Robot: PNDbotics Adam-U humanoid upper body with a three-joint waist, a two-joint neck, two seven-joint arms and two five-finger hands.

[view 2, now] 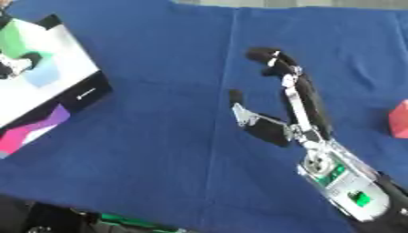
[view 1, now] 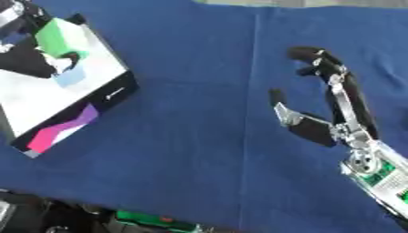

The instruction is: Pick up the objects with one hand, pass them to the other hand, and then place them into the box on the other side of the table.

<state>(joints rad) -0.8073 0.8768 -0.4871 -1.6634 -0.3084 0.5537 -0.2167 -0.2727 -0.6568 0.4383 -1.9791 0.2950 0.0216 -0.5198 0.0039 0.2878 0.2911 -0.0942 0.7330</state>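
A white box (view 1: pixel 36 98) with a black side wall and a pink and purple pattern stands at the upper left of the blue cloth. My left hand (view 1: pixel 30 60) reaches in over it from the upper left corner, its black fingers over a green printed shape. A pale blue shape is printed on the box just below the green one. My right hand (view 2: pixel 271 129) hovers over the cloth right of the middle, open, with its fingers stretched toward the far side and its thumb spread to the left, holding nothing.
A red object (view 2: pixel 398 119) shows partly at the right edge of the right eye view. The blue cloth (view 1: pixel 191 113) covers the table. Dark equipment with a green part (view 1: pixel 151 218) lies along the near edge.
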